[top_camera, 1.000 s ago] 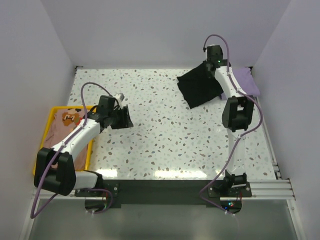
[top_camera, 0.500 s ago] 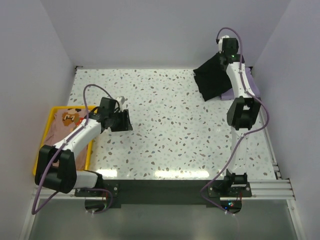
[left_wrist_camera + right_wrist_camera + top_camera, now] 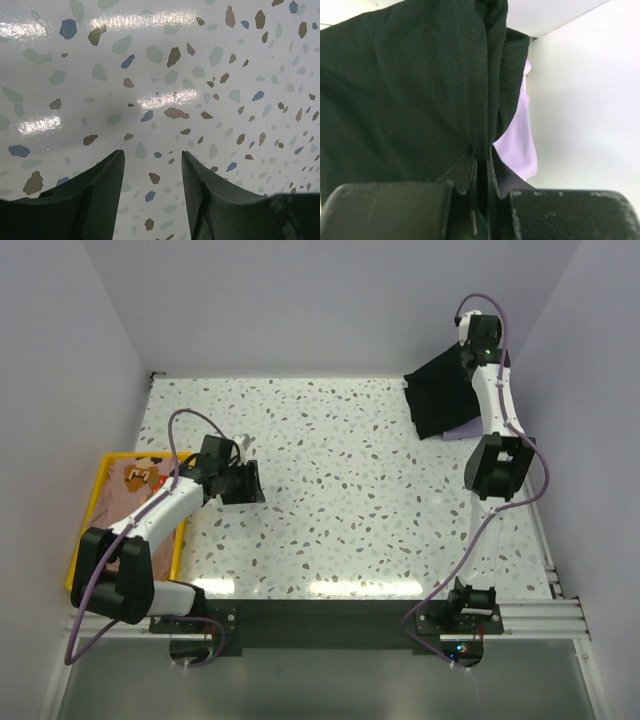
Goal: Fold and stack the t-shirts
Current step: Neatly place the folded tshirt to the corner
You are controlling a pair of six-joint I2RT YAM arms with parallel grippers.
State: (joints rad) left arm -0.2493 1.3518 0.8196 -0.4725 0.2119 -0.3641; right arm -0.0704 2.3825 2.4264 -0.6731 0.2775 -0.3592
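Right wrist: right end effector (image 3: 481,167) clamped on bunched edge of black shirt (image 3: 405,85), held high over worktop (image 3: 340,490) far right corner so cloth hangs free, probably for spreading. Lavender shirt (image 3: 522,142) beneath, same corner. Left end effector (image 3: 152,167) apart, empty, over worktop left part. Peach shirt (image 3: 135,485) in tray (image 3: 122,456), worktop left edge.

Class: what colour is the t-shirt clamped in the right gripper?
Plain black. The black t-shirt shows best in the right wrist view, pinched by the right gripper.
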